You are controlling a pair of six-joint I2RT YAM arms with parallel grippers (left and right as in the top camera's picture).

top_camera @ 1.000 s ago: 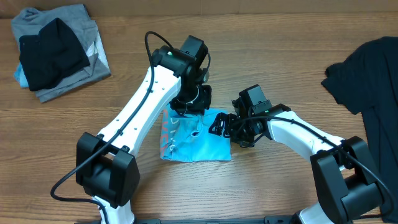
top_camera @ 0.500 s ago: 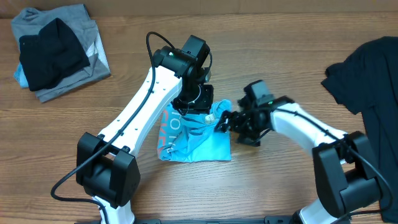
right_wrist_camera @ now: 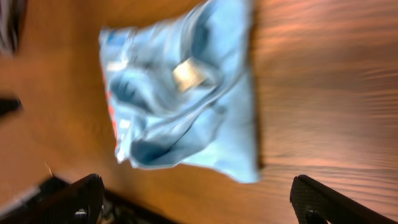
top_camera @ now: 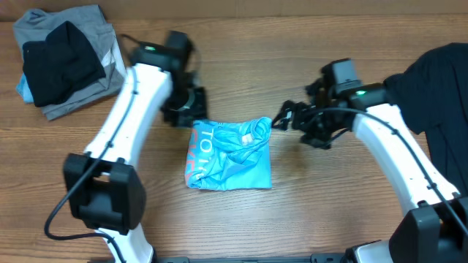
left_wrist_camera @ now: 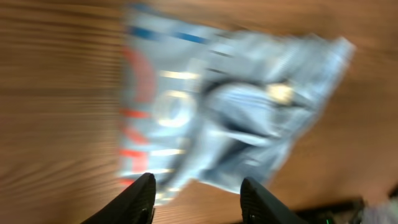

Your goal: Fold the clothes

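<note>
While a crumpled, folded light blue cotton T-shirt with pink-red lettering is being left lying mid-way across the brown wooden table, the left gripper and right gripper are being held spread, empty, beside its upper corners.

From overhead we look straight down on the table, far enough back to hold the left end effector and the right end effector together. Each wrist view sits close behind its own end effector and looks down past the fingertips onto the table. The left wrist view is blurred. All three views share the light blue T-shirt, which lies ahead of the fingertips.
</note>
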